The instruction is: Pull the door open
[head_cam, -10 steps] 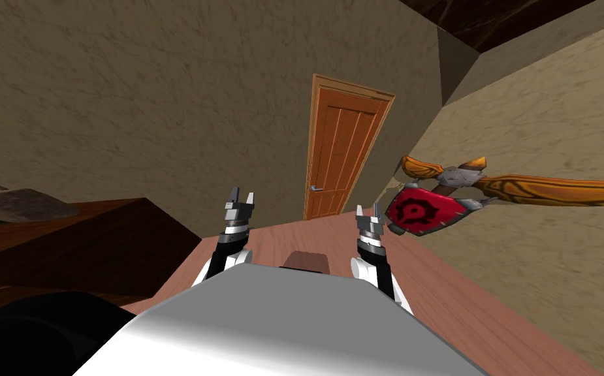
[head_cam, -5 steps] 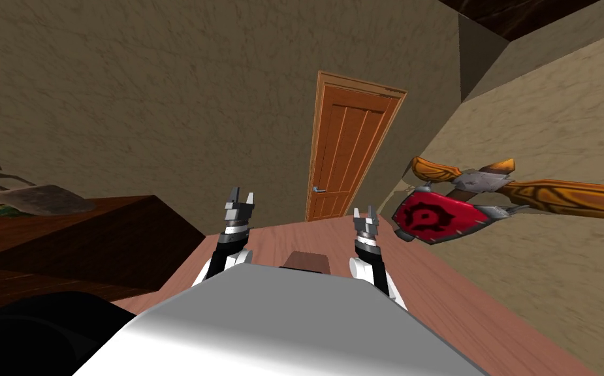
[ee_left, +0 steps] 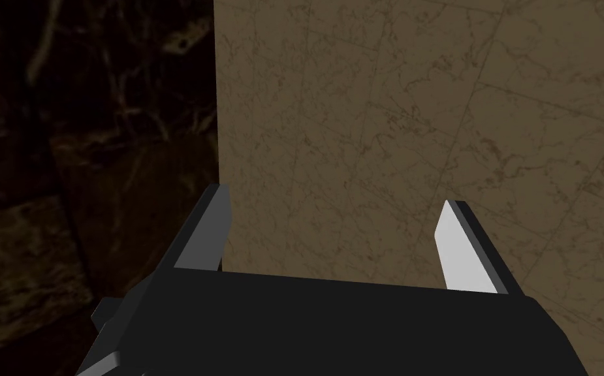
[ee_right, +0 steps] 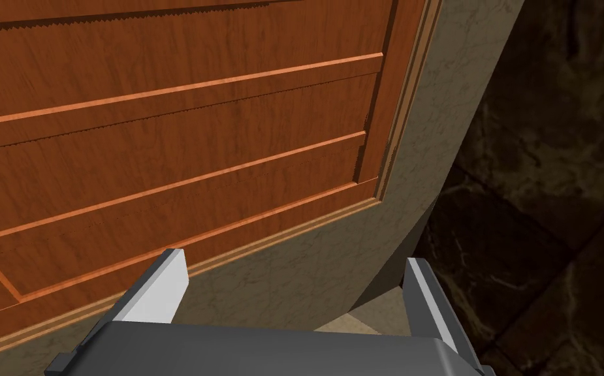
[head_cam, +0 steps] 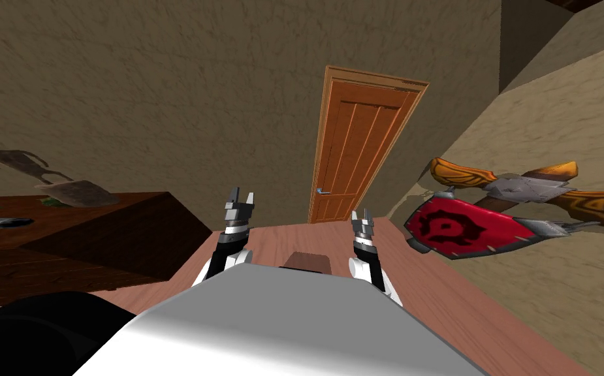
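An orange-brown panelled door [head_cam: 359, 150] stands shut in its frame at the end of the hallway, with a small metal lever handle [head_cam: 322, 192] on its left edge. In the right wrist view the door panels [ee_right: 163, 130] lie beyond the fingers. My right gripper [head_cam: 362, 216] is open, held up in front of me, well short of the door and to the right of the handle. My left gripper [head_cam: 240, 198] is open too, raised to the left of the door, with a tan wall behind its fingers [ee_left: 461, 251].
A dark wooden cabinet [head_cam: 91, 235] juts out on the left with grey objects on top. A red shield with crossed orange weapons [head_cam: 463, 225] hangs on the right wall. The reddish wood floor [head_cam: 294, 238] runs between them up to the door.
I have moved forward and turned slightly; the door looks larger and has shifted right, and the shield has slid right. My left gripper holds the same pose; the right has shifted slightly left.
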Tool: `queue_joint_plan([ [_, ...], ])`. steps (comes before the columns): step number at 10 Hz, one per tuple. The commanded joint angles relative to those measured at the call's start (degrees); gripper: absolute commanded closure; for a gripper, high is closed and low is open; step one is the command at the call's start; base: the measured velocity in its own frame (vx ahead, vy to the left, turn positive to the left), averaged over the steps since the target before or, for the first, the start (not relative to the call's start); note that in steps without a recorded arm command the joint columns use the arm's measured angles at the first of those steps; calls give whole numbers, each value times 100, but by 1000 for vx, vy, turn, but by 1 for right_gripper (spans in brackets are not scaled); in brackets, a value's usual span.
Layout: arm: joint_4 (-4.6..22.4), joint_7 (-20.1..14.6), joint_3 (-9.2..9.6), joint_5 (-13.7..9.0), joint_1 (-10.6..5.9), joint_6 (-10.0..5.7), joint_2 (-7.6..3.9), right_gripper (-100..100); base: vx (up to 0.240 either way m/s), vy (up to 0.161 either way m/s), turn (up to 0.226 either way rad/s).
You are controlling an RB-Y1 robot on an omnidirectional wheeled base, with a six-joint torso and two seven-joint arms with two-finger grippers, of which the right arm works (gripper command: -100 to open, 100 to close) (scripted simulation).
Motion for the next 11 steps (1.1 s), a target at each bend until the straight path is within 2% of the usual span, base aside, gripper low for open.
queue_joint_plan([
  [1,214,10,-8,0,-77,-20,-3,-100,51,-21,71],
  [3,580,18,-44,-12,-246,-78,-55,-100,57,-27,147],
  [6,919,22,-62,-19,-333,-108,-81,-100,51,-27,73],
  [7,1148,26,-81,-26,-420,-137,-106,-100,52,-25,113],
  [8,1158,26,-81,-26,-420,-137,-106,-100,41,-24,56],
  [10,1528,34,-118,-39,-593,-197,-157,-100,56,-34,145],
  [11,1635,34,-118,-39,-593,-197,-157,-100,57,-26,56],
])
